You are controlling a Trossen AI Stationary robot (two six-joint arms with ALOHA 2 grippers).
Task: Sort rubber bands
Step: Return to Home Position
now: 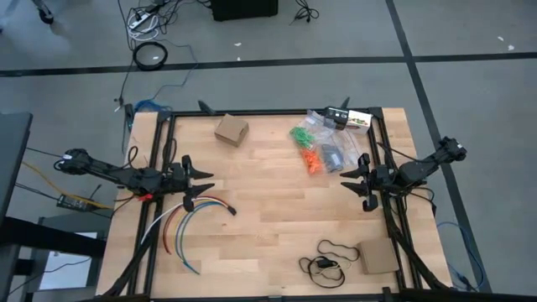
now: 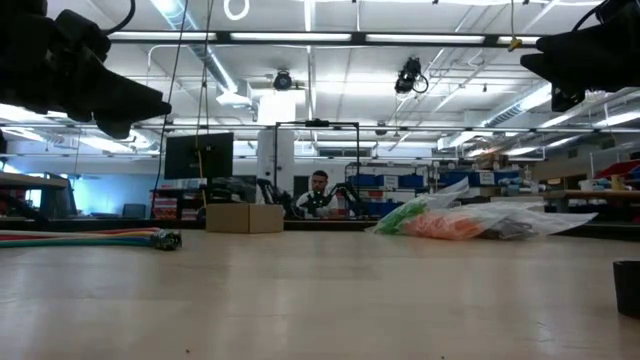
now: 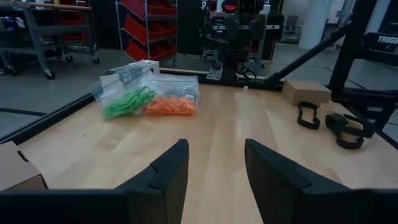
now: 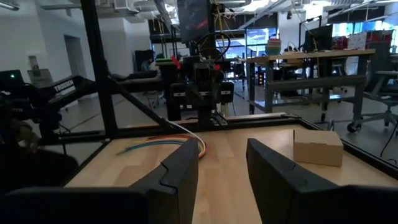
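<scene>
both left claw (image 1: 200, 182) and right claw (image 1: 354, 179) hover, agape.

Tabletop (image 1: 268, 193): pale wood, smooth, low sheen. Bags (image 3: 127, 76) at two o'clock: clear glossy plastic; rubber bands (image 3: 171, 106) inside appear matt. Box (image 1: 231, 131) at eleven o'clock: matt brown cardboard.

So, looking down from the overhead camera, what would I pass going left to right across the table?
Left tool → cardboard box → clear bags of green and orange rubber bands → right tool. The coloured cables and black cord loop overlap others, so they're left out.
</scene>
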